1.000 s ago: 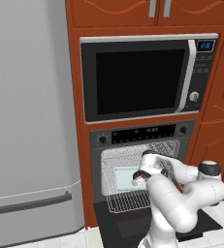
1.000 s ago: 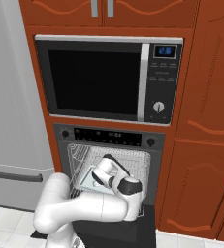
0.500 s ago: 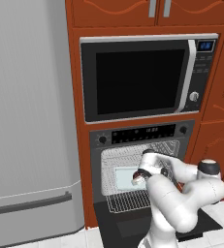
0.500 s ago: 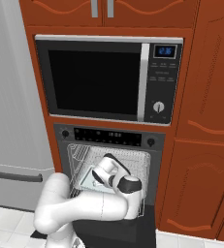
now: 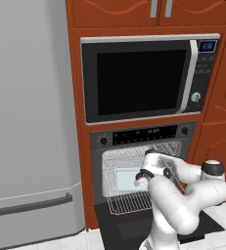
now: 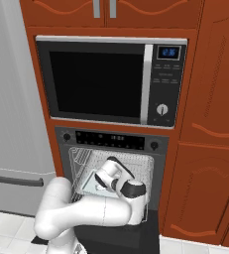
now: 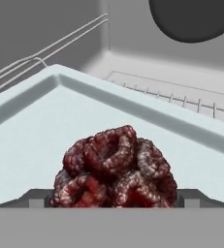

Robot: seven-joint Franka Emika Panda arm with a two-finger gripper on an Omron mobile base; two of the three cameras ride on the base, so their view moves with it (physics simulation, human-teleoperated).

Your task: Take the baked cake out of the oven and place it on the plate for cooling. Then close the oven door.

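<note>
The baked cake (image 7: 114, 169), a knobbly dark reddish-brown lump, sits on a pale baking tray (image 7: 31, 140) inside the oven (image 5: 143, 135). My gripper (image 7: 113, 201) is closed on the cake, holding it between its fingertips (image 7: 38, 198). From the base views, the hand (image 5: 148, 168) reaches into the oven cavity over the wire rack (image 5: 126, 202). The oven door (image 5: 134, 225) is folded down flat and open below the arm. The plate is out of view.
The microwave (image 5: 144, 78) sits above the oven in red-brown cabinetry (image 6: 210, 149). A grey fridge (image 5: 26, 122) stands to the left. The oven's pale walls and side rails (image 7: 45, 51) hem in the hand, with a dark round opening (image 7: 196, 17) on the back wall.
</note>
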